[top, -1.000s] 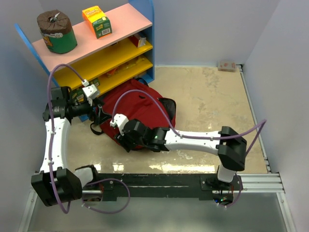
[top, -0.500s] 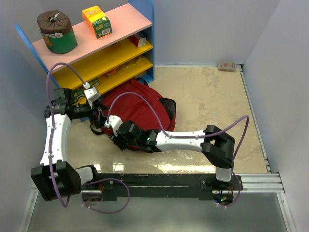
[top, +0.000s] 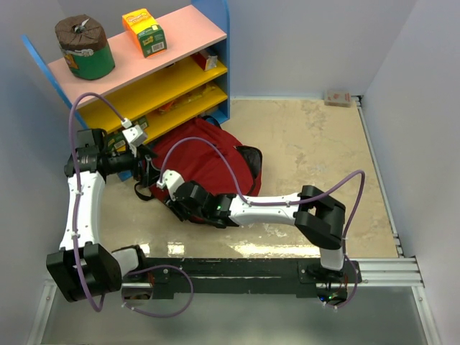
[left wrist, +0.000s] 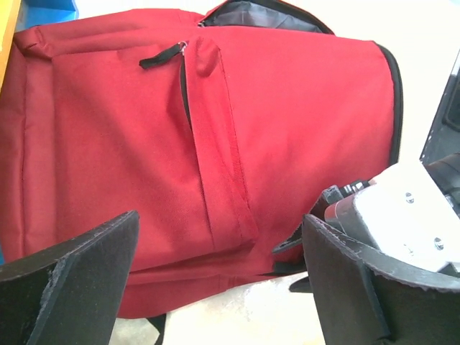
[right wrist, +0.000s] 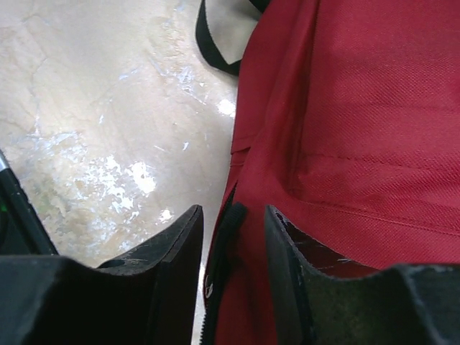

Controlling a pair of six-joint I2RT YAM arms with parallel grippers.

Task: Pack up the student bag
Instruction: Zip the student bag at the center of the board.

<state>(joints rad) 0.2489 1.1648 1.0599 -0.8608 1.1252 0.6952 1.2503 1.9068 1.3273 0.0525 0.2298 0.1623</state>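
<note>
The student bag point(top: 215, 154), a dark-red backpack, lies flat on the floor in front of the shelf, its main zip gaping at the right end. In the left wrist view the student bag point(left wrist: 251, 122) fills the frame, with a black pocket zip pull point(left wrist: 162, 57). My left gripper point(top: 149, 164) point(left wrist: 219, 280) is open and empty, just above the bag's left edge. My right gripper point(top: 171, 203) point(right wrist: 233, 215) is at the bag's near-left corner. Its jaws stand narrow, not yet pinching the bag's point(right wrist: 359, 108) zipped edge with a black zip pull point(right wrist: 228, 223) between them.
A blue shelf unit point(top: 158, 79) with pink and yellow boards stands just behind the bag. On top are a green can point(top: 85, 47) and an orange-green carton point(top: 144, 30). A small box point(top: 338, 97) lies in the far right corner. A black strap point(right wrist: 215, 50) loops onto the floor.
My right arm has reached further left, bringing its gripper to the bag's near-left corner. The left gripper has shifted slightly and stays open. The bag has not moved.
</note>
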